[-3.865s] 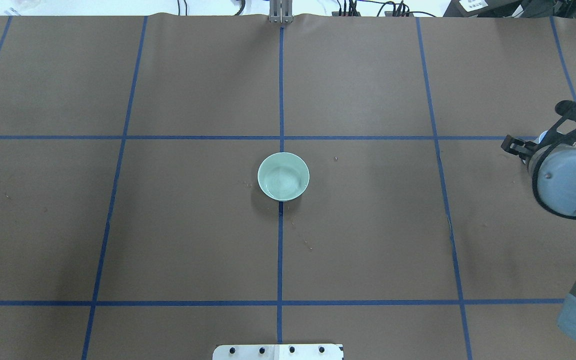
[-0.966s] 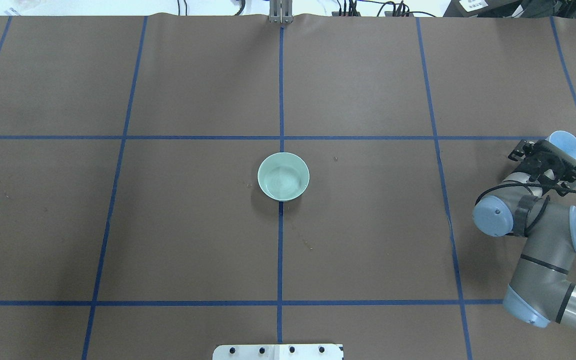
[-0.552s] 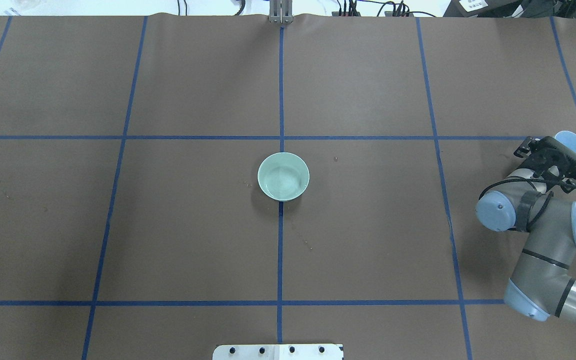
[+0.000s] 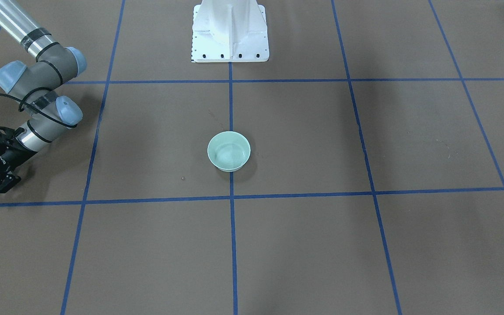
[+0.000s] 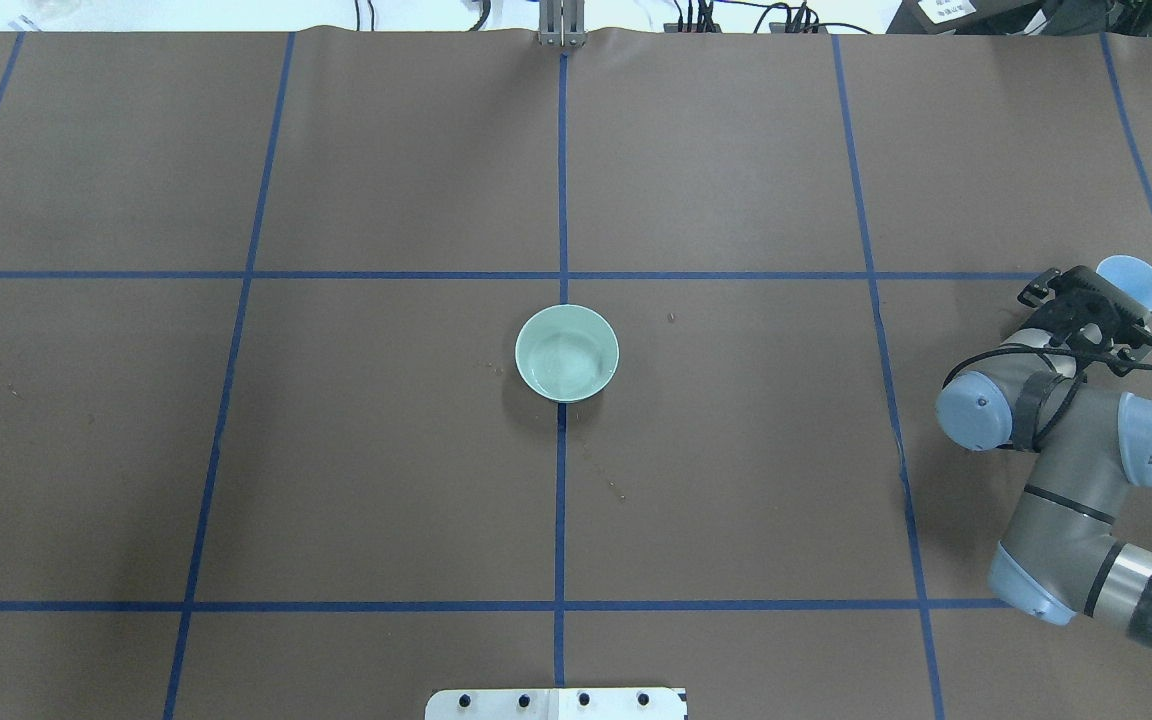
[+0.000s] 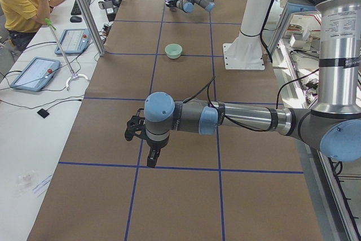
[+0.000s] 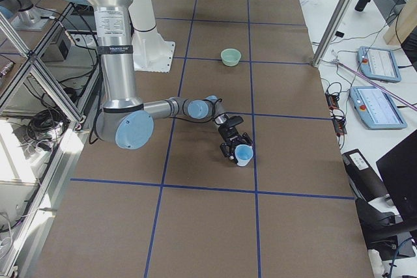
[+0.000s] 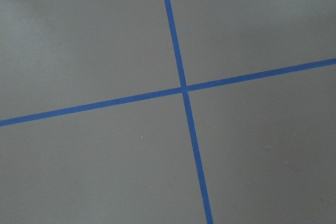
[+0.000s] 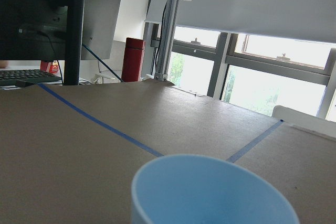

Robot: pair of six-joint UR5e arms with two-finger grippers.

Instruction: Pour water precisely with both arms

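Closing on a pale blue cup well right of the pale green round bowl.
Right gripper is closing around it; bowl lies leftward. Left gripper state: open.

Lighting is bright, even and diffuse, from above. The table is matte brown, with no glare.

- **Overhead view:** the bowl casts a short soft shadow toward the lower left. No water shows. The strip beyond the table's far edge is blown out white.
- **Front-facing view:** broad faint dark patches lie on the table. The right arm has a bright streak along its bare metal tube.
- **Right wrist view:** the windows are overexposed and the monitor is near black. The cup in the foreground is soft.
- **Left wrist view:** colour is washed to grey, and the tape lines are crisp.
- **Side views:** both are sharp, with grid lines converging strongly.
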